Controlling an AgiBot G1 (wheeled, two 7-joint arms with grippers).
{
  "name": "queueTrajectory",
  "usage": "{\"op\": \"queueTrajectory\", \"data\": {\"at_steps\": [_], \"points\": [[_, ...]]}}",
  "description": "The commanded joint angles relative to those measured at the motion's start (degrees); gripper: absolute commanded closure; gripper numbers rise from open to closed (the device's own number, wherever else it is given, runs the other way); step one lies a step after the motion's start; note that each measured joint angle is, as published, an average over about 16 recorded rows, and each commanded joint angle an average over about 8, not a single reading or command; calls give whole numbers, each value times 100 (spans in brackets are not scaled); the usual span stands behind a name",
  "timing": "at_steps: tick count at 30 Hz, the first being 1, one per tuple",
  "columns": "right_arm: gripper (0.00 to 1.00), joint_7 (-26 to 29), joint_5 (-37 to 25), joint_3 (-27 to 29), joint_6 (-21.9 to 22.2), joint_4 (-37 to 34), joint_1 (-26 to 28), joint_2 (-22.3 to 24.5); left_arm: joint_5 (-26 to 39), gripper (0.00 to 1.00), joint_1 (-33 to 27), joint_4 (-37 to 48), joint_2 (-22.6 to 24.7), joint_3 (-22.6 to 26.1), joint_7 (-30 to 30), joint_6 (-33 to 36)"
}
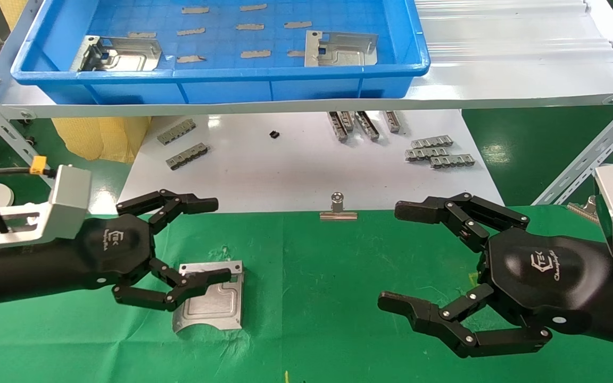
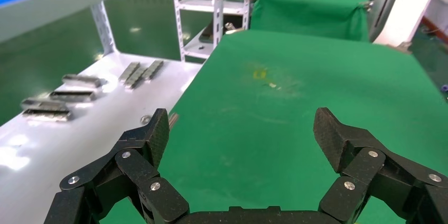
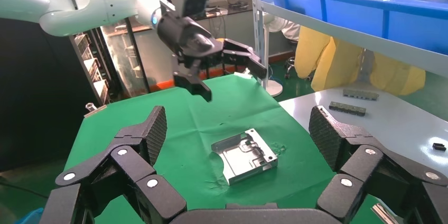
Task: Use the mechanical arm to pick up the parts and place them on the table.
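One silver stamped part (image 1: 213,298) lies flat on the green table (image 1: 312,330); it also shows in the right wrist view (image 3: 244,155). Two more parts (image 1: 117,53) (image 1: 341,49) lie in the blue tray (image 1: 221,74) on the raised shelf. My left gripper (image 1: 216,239) is open and empty, raised above the table over the near part; the right wrist view shows it (image 3: 231,80) clear of the part. In its own view the left gripper (image 2: 243,129) faces bare cloth. My right gripper (image 1: 394,256) is open and empty over the table's right side, facing the part (image 3: 238,129).
A glossy white board (image 1: 285,175) behind the table holds grey comb-like strips (image 1: 439,151) (image 1: 187,143) and a small black piece (image 1: 274,134). A silver binder clip (image 1: 338,210) grips the cloth's far edge. Thin grey slivers (image 1: 248,26) lie in the tray. Slotted metal braces (image 1: 594,154) flank the shelf.
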Motion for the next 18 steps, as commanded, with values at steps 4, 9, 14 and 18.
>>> {"op": "queueTrajectory", "data": {"at_steps": [4,9,14,18], "points": [[0,0,0,0,0,0,0,0,-172,0,305,-604,-188,-264,-323,-52],[0,0,0,0,0,0,0,0,-345,0,611,-1209,-375,-528,-645,-104],[0,0,0,0,0,0,0,0,-517,0,916,-1813,-563,-791,-967,-156],[0,0,0,0,0,0,0,0,-657,0,1164,-2304,-715,-1006,-1229,-198]]}}
